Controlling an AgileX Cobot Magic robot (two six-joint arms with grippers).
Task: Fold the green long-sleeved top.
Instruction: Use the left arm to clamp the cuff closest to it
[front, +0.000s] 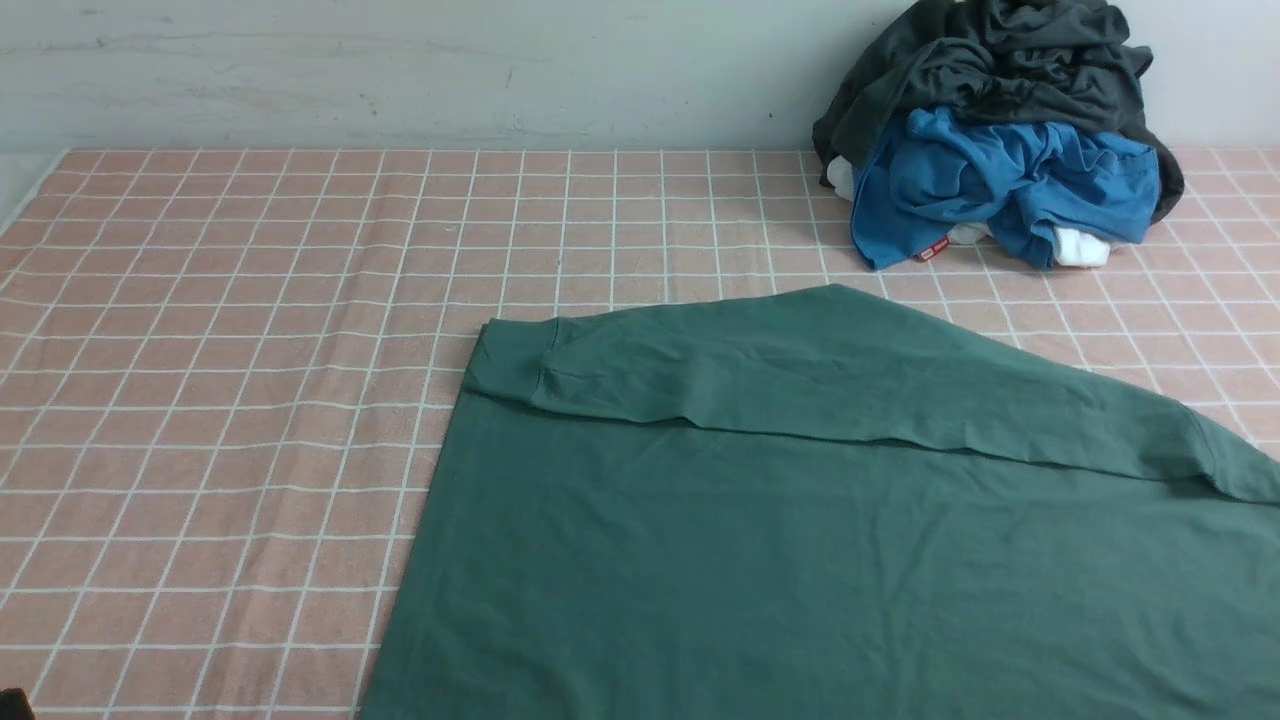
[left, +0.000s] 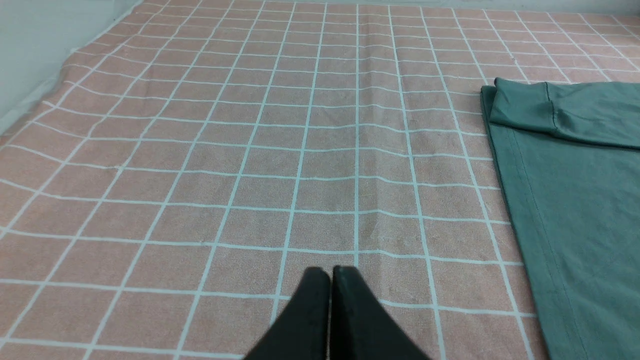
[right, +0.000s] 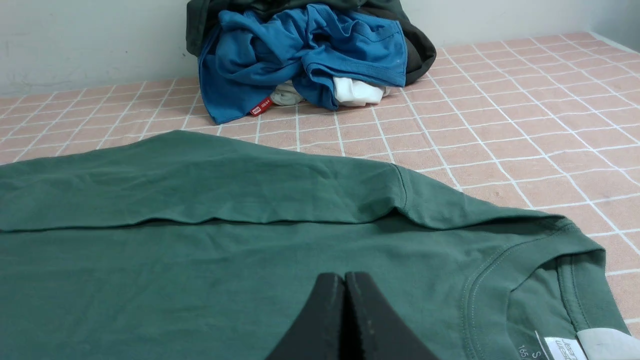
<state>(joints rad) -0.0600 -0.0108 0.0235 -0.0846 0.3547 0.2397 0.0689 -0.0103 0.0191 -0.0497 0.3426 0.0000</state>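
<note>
The green top (front: 800, 520) lies flat across the near right half of the counter, on a pink cloth (front: 250, 400) checked with thin white lines. It lies sideways: its stitched bottom hem (left: 505, 190) faces the robot's left and its collar (right: 540, 270) the right. The far sleeve (front: 800, 370) is laid in along the body, with its ribbed cuff (front: 505, 360) resting at the far hem corner. By my reading the sleeve-tucking step is half done; the near side of the top runs out of view, so I cannot tell how that sleeve lies.

The left fingers (left: 316, 290) are pressed fully together and hold nothing. They hang over bare cloth, beside the hem but clear of it. The right fingers (right: 330, 295) are likewise closed and empty, above the chest of the top, near the collar and its white neck label (right: 565, 347).

The next move probably calls for both pairs to spread, drop to the fabric and pinch an edge each, one at the hem end and one at the shoulder end, so the cloth lifts evenly.

The knit is soft, matte and thin, and it drapes in shallow creases. It will likely sag and slide unless pinched through both layers. A slumped heap sits well apart against the far wall: a dark grey garment (front: 1000, 60), a blue one (front: 1000, 180) and something white (front: 1085, 248).
</note>
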